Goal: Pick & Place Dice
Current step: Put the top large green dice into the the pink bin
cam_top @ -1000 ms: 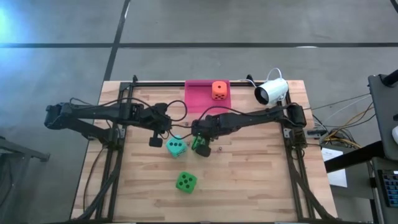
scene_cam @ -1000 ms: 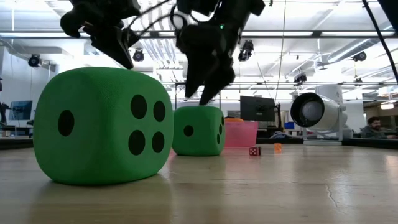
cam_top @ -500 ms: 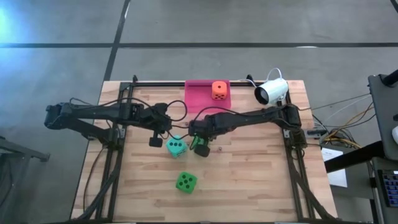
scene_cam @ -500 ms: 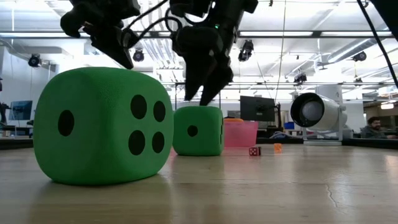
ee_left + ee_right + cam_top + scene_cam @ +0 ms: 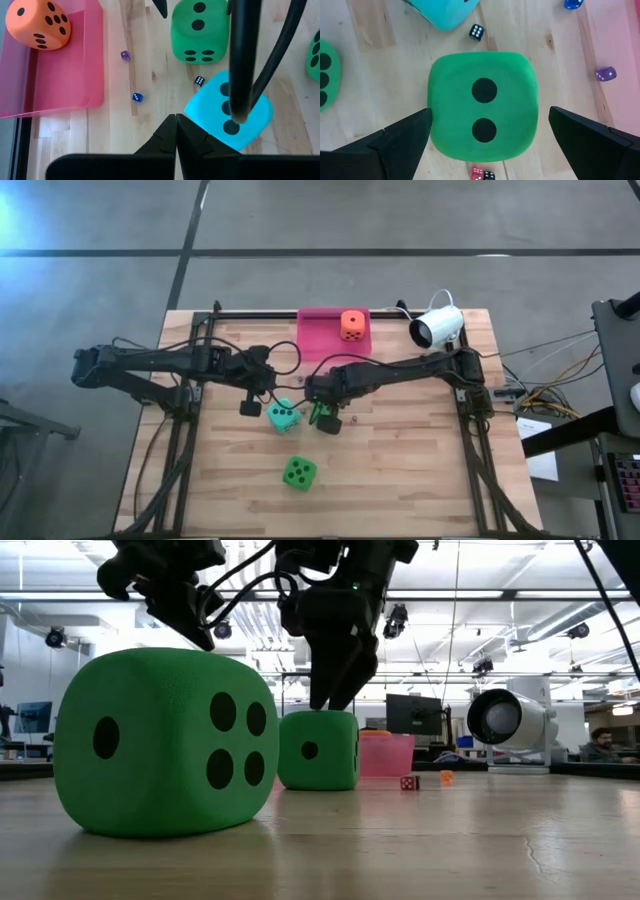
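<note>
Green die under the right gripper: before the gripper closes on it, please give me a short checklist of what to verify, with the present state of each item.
1. Right gripper open: ok, its fingers stand wide on both sides of the green die.
2. Die centred between the fingers: ok in the right wrist view.
3. Fingers low enough to grip: cannot tell; in the low view they seem just above the die's top.
4. Neighbours clear: not ok, small dice lie against the die's edge, and the teal die is close.
5. Left gripper out of the way: ok, shut, beside the teal die.
6. Pink tray has room: ok, only the orange die is inside.
</note>
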Available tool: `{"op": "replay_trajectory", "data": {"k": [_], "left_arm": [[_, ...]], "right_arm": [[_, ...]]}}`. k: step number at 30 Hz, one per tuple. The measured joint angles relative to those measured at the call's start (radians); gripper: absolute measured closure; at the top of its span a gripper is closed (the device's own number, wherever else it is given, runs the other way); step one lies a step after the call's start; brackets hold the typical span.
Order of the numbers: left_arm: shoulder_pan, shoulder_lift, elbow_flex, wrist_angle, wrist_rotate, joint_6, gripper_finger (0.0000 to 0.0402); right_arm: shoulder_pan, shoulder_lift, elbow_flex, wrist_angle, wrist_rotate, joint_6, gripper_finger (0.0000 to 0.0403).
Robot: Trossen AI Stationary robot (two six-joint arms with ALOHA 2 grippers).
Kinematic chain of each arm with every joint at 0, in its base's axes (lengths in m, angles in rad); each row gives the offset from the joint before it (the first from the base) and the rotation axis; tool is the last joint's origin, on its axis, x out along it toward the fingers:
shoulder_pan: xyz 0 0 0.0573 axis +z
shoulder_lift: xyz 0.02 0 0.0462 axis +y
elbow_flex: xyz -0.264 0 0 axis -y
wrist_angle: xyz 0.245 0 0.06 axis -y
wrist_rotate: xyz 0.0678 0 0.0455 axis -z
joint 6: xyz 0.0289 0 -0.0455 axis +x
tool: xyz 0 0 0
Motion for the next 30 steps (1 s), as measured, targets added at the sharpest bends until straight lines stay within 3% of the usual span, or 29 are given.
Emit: {"op": "replay_trajectory", "data": {"k": [30], "left_arm": [[0.0, 0.0, 0.0, 0.0, 0.0, 0.0, 0.0394]], "right_arm": [[0.0, 0.0, -0.012, 0.036, -0.026, -0.051, 0.0003]]}}
